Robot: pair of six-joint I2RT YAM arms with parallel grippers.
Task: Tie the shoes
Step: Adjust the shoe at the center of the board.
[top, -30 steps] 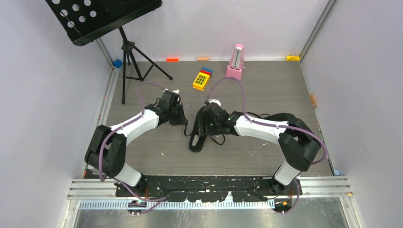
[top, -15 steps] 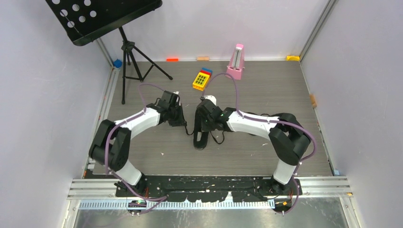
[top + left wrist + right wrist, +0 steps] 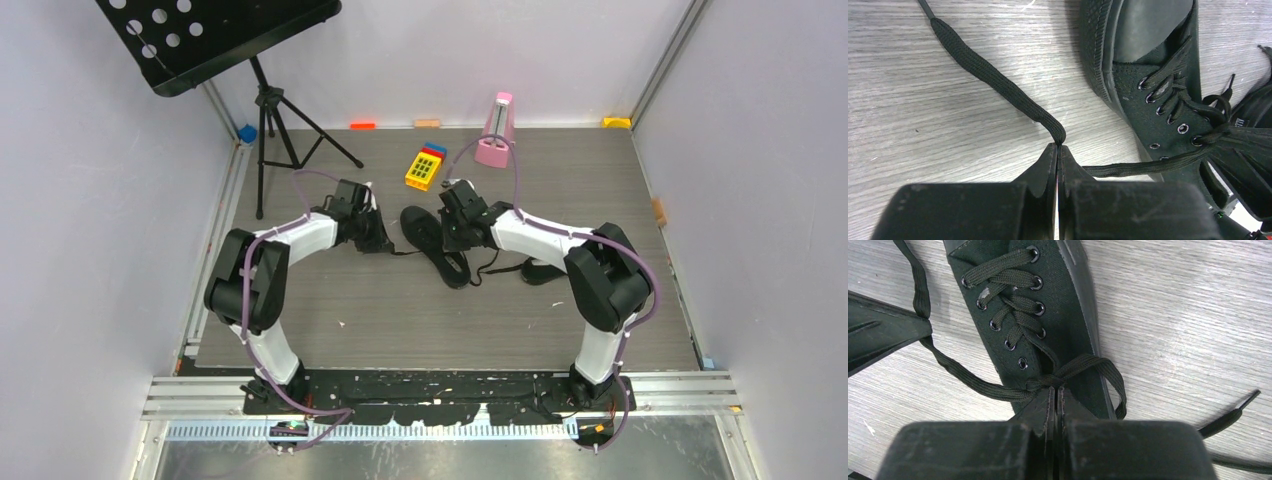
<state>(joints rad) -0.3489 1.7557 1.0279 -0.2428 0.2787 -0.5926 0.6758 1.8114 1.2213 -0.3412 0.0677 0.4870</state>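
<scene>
Top view: one shoe point(image 3: 425, 232) lies just past the table point(image 3: 330, 310) centre, on an 11-to-5 o'clock line. The second shoe point(image 3: 541, 271) sits at its 3 o'clock, partly under the right arm.

Left fingers point(image 3: 1045, 167) are pinched flat on the lace point(image 3: 993, 80) at the shoe's 9 o'clock. From there the lace runs fairly straight to the eyelets.

Right fingers point(image 3: 1040, 405) are closed on the crossing point(image 3: 1048, 382) over the top eyelets. A slack loop point(image 3: 1115, 382) lies beside it.

Judgement: the first knot is being cinched.
- Draw the left strand low toward 9 o'clock while the right fingers anchor the crossing.
- Pull slowly, because the shoe is light and likely to slide.
- Watch that the loop closes without snagging.
</scene>
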